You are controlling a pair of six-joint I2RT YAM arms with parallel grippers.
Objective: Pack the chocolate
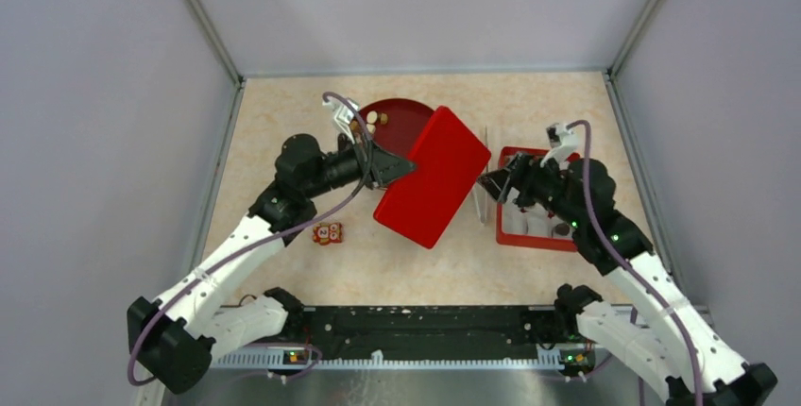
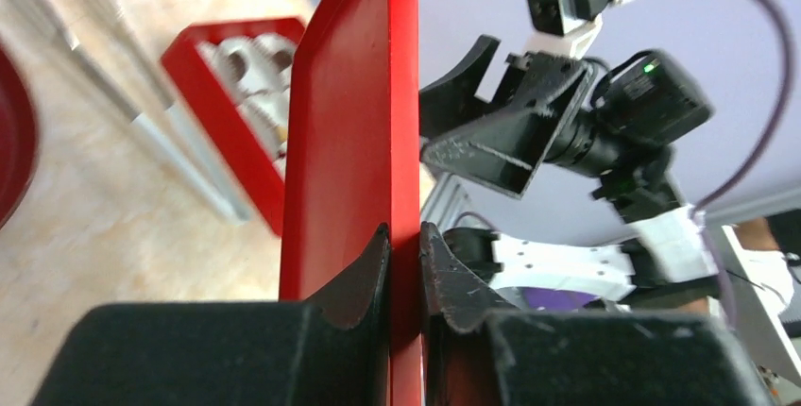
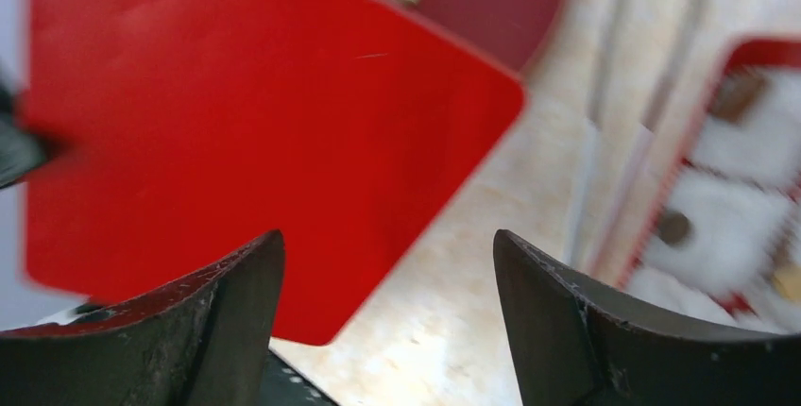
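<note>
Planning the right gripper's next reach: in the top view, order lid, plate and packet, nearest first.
From the right gripper:
1. Lid, right beside it, left.
2. Plate, behind the lid, farther left.
3. Packet, far left, near side.

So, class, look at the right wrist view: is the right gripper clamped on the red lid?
No, the right gripper stands open, fingers wide apart, with the red lid ahead of them, not pinched.

The red lid (image 1: 434,177) is looking smooth and matt. The 2 tools (image 2: 142,123) are gleaming like brushed metal. The white cups (image 3: 737,222) are showing crinkled paper. The right gripper (image 3: 387,241) is showing scuffed, grainy black plastic.
</note>
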